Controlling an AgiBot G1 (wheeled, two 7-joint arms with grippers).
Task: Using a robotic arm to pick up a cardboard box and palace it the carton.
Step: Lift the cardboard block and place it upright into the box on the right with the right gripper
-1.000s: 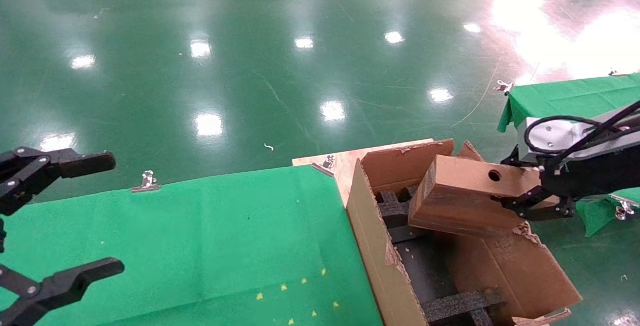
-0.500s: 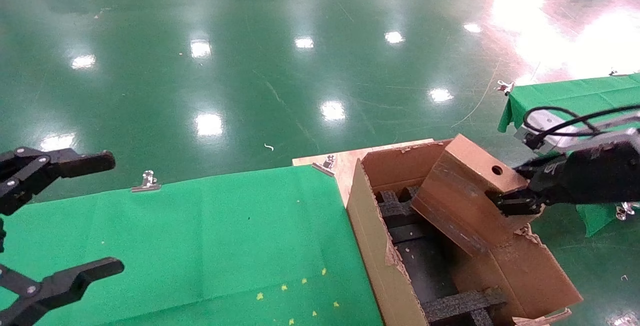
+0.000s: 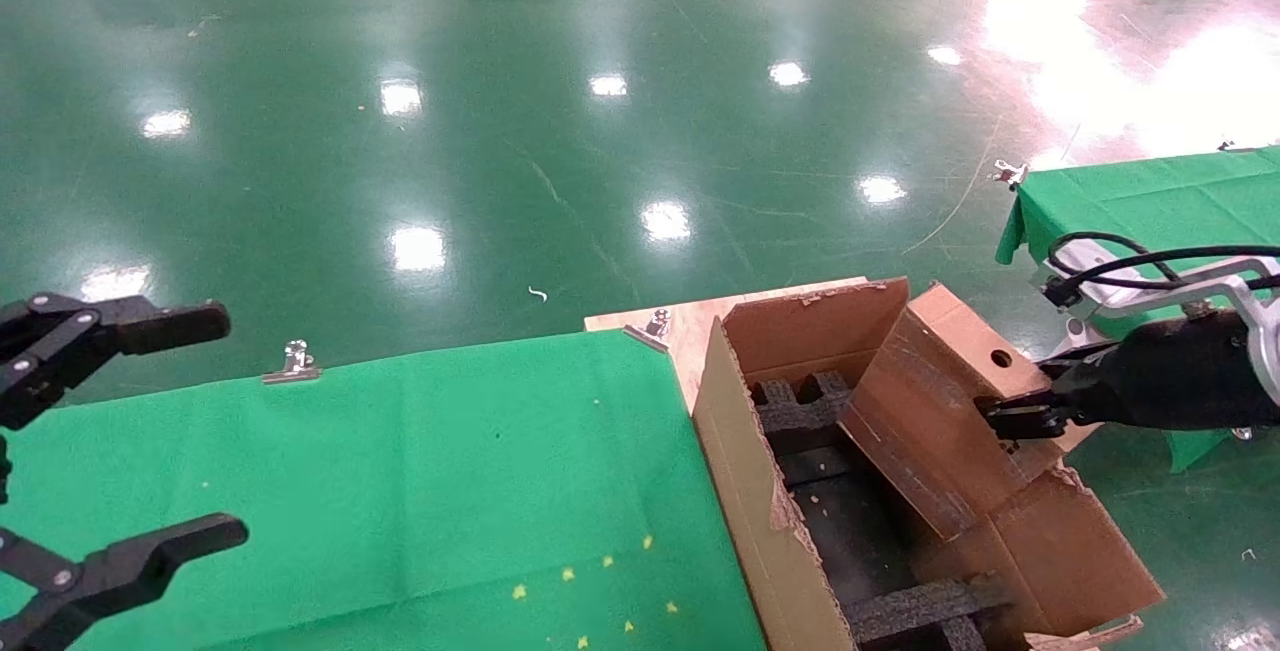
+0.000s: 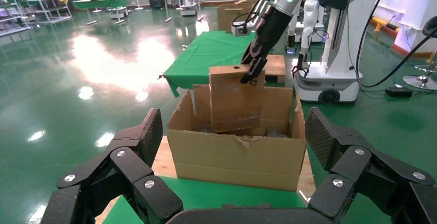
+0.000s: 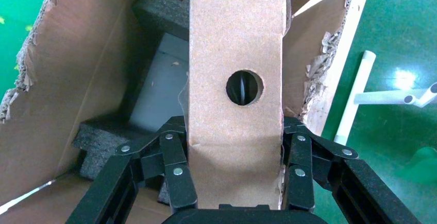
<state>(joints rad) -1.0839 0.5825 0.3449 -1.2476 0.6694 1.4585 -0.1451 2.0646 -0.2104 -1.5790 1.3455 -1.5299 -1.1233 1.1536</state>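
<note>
Cardboard box point(image 3: 935, 411) tilted, lower end inside carton point(image 3: 745, 491) | right gripper point(image 3: 1005, 414) clamped on upper end | left gripper point(image 3: 120, 431) open, empty, far

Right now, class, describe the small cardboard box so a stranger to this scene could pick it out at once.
Find the green-covered table; at its right end stands the carton, open, with ragged flaps and black foam inside. Tilted into its mouth is the cardboard box, clamped by the right gripper. Unlike the carton, it is slim and closed, with one round hole in its narrow face.
</note>
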